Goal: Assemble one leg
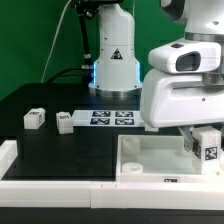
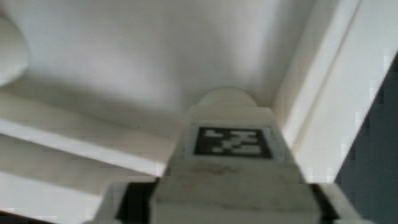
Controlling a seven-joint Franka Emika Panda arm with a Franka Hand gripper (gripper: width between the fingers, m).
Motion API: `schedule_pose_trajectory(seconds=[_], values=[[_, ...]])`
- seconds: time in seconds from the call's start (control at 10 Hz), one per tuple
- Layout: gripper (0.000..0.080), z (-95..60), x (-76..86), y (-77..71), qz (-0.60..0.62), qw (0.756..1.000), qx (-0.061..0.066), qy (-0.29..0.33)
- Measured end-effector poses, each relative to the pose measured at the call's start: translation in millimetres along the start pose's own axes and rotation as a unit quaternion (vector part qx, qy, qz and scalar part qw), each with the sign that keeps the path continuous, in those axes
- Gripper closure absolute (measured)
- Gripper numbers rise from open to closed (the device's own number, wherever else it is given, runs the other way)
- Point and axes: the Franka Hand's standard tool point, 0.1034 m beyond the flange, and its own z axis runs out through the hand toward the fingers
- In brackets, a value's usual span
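My gripper (image 1: pixel 204 142) is shut on a leg (image 1: pixel 207 146), a stubby white post with a black-and-white tag. It holds the leg over the right part of the large white tray-like panel (image 1: pixel 140 166). In the wrist view the leg (image 2: pixel 231 150) fills the space between the jaws of the gripper (image 2: pixel 228 200), tag facing the camera. Its tip points at the panel's inner wall and corner (image 2: pixel 107 110). I cannot tell whether the leg touches the panel. Two more legs (image 1: pixel 35 118) (image 1: pixel 65 122) lie on the black table at the exterior view's left.
The marker board (image 1: pixel 112 118) lies flat behind the panel, in front of the arm's base (image 1: pixel 113 70). A white rail (image 1: pixel 50 186) runs along the table's front edge. A green backdrop closes the back.
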Motion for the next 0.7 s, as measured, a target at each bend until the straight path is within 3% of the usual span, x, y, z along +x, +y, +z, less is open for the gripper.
schedule_pose_trajectory(seconds=[0.1, 0.3, 0.5, 0.7], values=[[0.0508, 0.2, -0.1, 0.1, 0.002, 1.000, 0.000, 0.000], [0.0508, 0.7, -0.2, -0.1, 0.184, 0.983, 0.004, -0.002], [0.0508, 0.9, -0.4, -1.1, 0.342, 0.940, 0.004, -0.003], [0.0508, 1.4, 0.1, -8.0, 0.482, 0.876, 0.003, -0.003]])
